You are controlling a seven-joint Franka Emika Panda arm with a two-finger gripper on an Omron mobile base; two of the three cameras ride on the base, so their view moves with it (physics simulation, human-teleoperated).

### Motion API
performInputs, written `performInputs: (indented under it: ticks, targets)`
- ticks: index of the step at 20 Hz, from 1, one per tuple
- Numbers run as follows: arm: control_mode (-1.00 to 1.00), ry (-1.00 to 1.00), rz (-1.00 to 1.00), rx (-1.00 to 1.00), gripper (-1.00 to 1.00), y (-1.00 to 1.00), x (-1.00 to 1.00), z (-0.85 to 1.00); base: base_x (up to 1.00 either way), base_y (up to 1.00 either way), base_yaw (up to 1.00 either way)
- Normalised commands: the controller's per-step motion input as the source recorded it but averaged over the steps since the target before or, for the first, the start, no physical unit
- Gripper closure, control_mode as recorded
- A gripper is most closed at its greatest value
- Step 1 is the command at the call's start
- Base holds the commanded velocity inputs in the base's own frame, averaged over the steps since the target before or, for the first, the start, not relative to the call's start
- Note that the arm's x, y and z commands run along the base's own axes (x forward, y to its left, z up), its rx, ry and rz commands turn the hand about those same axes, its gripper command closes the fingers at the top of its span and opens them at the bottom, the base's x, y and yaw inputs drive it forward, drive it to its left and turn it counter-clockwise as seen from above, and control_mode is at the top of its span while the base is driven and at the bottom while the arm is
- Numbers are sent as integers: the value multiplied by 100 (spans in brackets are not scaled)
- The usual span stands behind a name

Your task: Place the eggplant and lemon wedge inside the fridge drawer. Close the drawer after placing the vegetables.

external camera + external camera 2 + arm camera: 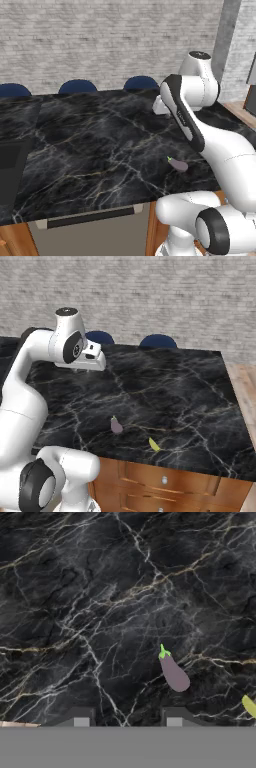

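From the left base view, the eggplant [178, 164] lies on its side on the black marble counter [90, 145], near the front edge and just beside the arm's forearm link — loose, nothing touching it. The arm folds up and back over the counter, with the hand held high rather than down at the vegetable, which reads as a look-down pose taken before a reach.

In the right base view the eggplant [116, 426] and the lemon wedge [154, 444] lie near each other by the front edge of the counter [170, 391], the wedge closer to the edge, above the wooden drawers [165, 478]. Both are apart from the robot, so neither has been picked up yet.

The hand view looks straight down on the counter [75, 602]. The eggplant [173, 672] sits just above the right-hand tip of the gripper [128, 717], stem pointing away, and the lemon wedge [249, 705] is cut by the right edge. The two tips stand apart with bare marble between them — open, probably partly, though the tips barely show.
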Motion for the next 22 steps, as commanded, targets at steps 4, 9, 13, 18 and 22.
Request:
performInputs:
  ticks: [4, 9, 13, 18, 22]
  targets:
    - [-100, 0, 0, 0, -100, 2, -6, 0, 0, 0, 0]
    - [-100, 0, 1, 0, -100, -10, -45, -33, 0, 0, 0]
    - [-100, 1, -2, 0, -100, -90, -56, -99, 0, 0, 0]
    - [-100, 11, -1, -8, -100, -42, -3, -95, 0, 0, 0]
    - [-100, 6, 6, 0, -100, 0, 16, -57, 0, 0, 0]
